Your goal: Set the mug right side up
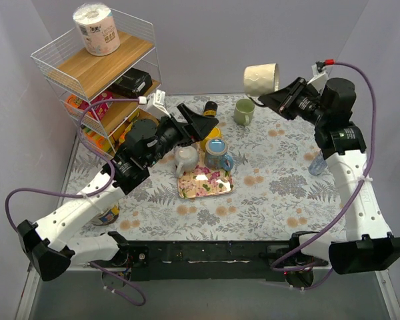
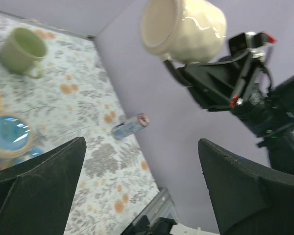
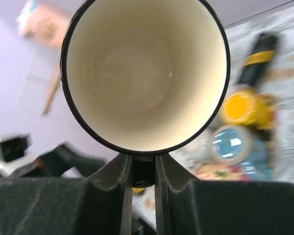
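one cream mug (image 1: 261, 79) hangs sideways, pinched by the right claw (image 1: 267, 98).

The scene is being lit brightly and evenly from above — shadows are being cast softly. Glare is being caught on the mug (image 2: 186, 27); both wrist backgrounds are being blurred.

Several mugs show clearly, among them one cream mug (image 1: 261, 79) and one green mug (image 1: 244, 111). There is one tray (image 1: 210, 185), one paper roll (image 1: 97, 28), one can (image 2: 131, 126).
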Controlling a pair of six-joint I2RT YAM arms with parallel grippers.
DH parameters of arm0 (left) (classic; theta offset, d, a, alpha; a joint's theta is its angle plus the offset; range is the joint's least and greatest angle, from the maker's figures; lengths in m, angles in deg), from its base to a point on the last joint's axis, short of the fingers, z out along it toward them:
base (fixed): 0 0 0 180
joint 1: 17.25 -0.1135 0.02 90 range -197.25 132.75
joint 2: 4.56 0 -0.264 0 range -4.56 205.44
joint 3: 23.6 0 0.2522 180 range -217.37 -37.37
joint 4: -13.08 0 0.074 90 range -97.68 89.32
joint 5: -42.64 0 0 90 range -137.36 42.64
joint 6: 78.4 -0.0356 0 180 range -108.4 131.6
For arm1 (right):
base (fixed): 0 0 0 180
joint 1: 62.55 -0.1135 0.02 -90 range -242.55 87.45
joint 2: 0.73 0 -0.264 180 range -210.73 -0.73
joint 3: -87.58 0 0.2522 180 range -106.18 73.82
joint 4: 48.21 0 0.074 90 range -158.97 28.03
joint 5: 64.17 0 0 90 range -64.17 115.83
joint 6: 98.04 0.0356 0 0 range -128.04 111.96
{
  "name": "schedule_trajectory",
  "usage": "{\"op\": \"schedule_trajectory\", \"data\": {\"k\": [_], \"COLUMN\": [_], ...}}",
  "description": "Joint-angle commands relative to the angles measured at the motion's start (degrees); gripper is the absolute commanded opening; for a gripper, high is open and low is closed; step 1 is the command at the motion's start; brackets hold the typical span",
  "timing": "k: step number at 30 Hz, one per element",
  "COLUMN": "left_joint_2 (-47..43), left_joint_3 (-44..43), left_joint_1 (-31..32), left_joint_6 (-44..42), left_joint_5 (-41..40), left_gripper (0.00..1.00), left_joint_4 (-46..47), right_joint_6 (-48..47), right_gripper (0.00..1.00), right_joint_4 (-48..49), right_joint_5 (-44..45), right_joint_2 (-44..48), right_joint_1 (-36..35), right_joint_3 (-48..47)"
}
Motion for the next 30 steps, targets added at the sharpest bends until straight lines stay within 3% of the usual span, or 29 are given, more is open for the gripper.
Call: {"op": "schedule_trajectory", "data": {"k": [1, 6, 11, 16, 30], "left_joint_2": [-3.8, -4.9, -4.8, -3.2, 1.4], "left_joint_3": [0.6, 1.0, 2.0, 2.7, 1.4], "left_joint_1": [0.0, -0.2, -0.4, -0.9, -3.1], "left_joint_6": [-3.7, -1.6, -0.1, 1.2, 2.8], "left_joint_5": [-15.1, -24.0, -24.3, -24.4, -22.8], "left_gripper": [0.98, 0.98, 0.98, 0.98, 0.98], "left_joint_4": [-20.5, -32.1, -34.4, -36.2, -40.1], "right_joint_6": [-21.8, -32.8, -37.8, -41.6, -44.8], "right_gripper": [0.01, 0.01, 0.01, 0.01, 0.01], "right_joint_4": [-16.0, -13.4, -5.3, -0.6, 10.4], "right_joint_5": [19.5, 34.8, 42.4, 48.6, 49.0], "right_joint_2": [-4.5, -8.8, -14.7, -24.0, -42.7], "right_joint_1": [3.0, 2.9, 2.8, 2.7, 0.6], "right_joint_3": [-7.9, -2.6, 1.9, -1.6, -10.1]}}
